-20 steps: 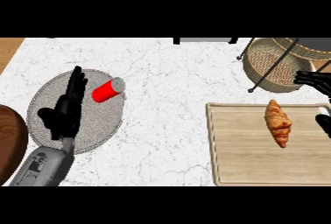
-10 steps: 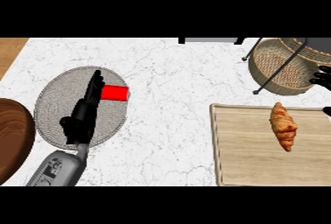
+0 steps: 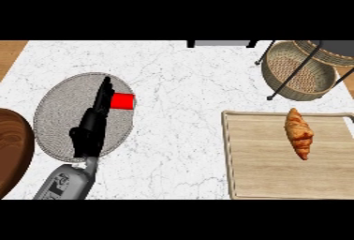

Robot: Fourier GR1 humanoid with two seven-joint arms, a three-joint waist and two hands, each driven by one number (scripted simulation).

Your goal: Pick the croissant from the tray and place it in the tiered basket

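A white marbled counter (image 3: 180, 84) fills most of the frame, with wooden floor seen past its upper left corner. At the lower right, a pale wooden tray (image 3: 276, 159) with a raised rim is laid flat on it; its right and lower parts are cut off by the frame. At the left, a round grey woven mat (image 3: 59, 112) is spread on the counter, and a dark brown wooden round object (image 3: 10, 150) is partly seen at the left edge. At the upper right, the tiered basket (image 3: 294, 70) is seen from above, its wicker bowl carried on thin black legs, just beyond the tray's far rim.

The left arm is brought in from the lower left, its grey forearm (image 3: 66, 183) slanting up and to the right. The left robot hand (image 3: 93, 124) is held over the mat with fingers stretched straight and kept together, pointing toward the top of the frame; nothing is grasped. The right robot hand is not shown.

The croissant (image 3: 300, 133) is lying on the tray's upper middle part, its long axis running nearly top to bottom, tilted slightly. Open counter is left between mat and tray.

A small red object (image 3: 123, 100) is set on the mat's right edge, just beside the fingertips.
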